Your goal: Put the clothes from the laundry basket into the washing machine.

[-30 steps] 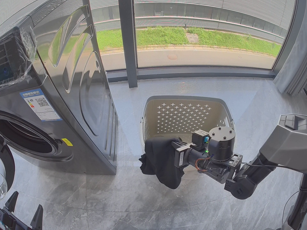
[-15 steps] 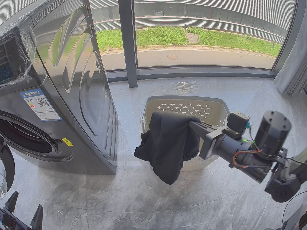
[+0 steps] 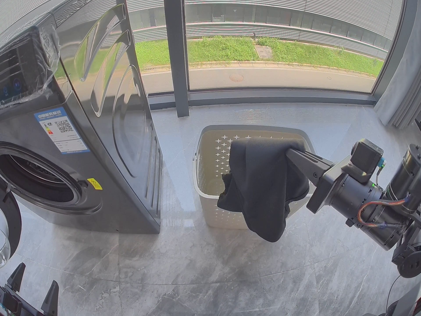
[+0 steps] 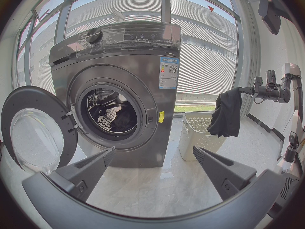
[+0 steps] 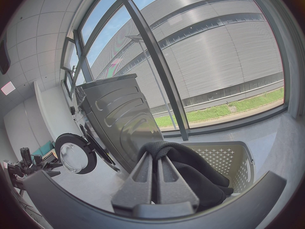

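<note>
Grey floor (image 3: 219, 277) | right hand (image 3: 294, 155) clamped on black garment (image 3: 263, 185) over laundry basket (image 3: 228, 218) | left hand (image 4: 152, 149) agape, empty

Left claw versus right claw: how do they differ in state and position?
The left claw is open and empty; the right claw is shut on a black garment. The left claw sits low facing the washing machine; the right claw is up over the laundry basket. Both are dark grey.

One washing machine (image 3: 87, 132) at left, one laundry basket (image 3: 210, 172) at centre. Two clothes items: black garment (image 3: 263, 185) at centre, dark bundle (image 4: 125, 121) in the drum (image 4: 101, 102). Two grippers: left gripper (image 3: 37, 277) lower left, right gripper (image 3: 291, 152) right.
</note>
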You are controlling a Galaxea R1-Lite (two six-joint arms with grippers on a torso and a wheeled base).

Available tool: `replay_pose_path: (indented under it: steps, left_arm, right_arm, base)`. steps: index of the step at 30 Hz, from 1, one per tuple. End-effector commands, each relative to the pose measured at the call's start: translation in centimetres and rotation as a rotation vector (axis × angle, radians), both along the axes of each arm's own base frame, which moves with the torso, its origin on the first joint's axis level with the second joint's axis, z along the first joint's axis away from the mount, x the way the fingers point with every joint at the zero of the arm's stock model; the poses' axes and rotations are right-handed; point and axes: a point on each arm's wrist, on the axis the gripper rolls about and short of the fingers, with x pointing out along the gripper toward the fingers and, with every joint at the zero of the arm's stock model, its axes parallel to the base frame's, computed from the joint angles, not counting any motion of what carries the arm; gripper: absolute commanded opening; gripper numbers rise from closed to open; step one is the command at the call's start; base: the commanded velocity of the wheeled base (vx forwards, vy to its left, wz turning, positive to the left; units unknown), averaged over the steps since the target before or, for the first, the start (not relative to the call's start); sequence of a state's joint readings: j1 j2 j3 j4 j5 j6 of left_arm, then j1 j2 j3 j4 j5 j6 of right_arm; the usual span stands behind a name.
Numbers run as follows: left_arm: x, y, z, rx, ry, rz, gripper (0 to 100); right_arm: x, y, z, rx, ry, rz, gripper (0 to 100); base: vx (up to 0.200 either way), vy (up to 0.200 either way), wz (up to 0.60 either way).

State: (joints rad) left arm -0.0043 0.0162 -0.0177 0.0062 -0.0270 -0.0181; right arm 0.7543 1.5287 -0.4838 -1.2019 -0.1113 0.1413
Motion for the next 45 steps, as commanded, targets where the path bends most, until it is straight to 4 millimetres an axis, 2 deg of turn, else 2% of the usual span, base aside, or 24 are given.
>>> replay_pose_path:
  steps: [1, 12, 45]
  left_arm:
    - [0.02, 0.0, -0.48, -0.002, 0.003, 0.001, 100]
    - [0.02, 0.0, -0.48, -0.002, 0.003, 0.001, 100]
    - [0.02, 0.0, -0.49, -0.002, 0.005, 0.001, 100]
  right_arm:
    - [-0.16, -0.14, 0.23, 0.007, -0.008, 0.001, 0]
    - [-0.3, 0.04, 0.16, 0.007, -0.004, 0.011, 0]
    - [-0.26, 0.13, 0.46, 0.019, -0.012, 0.015, 0]
  base:
    - [-0.2, 0.0, 0.0]
    - [-0.036, 0.0, 0.0]
    - [0.0, 0.194, 0.0]
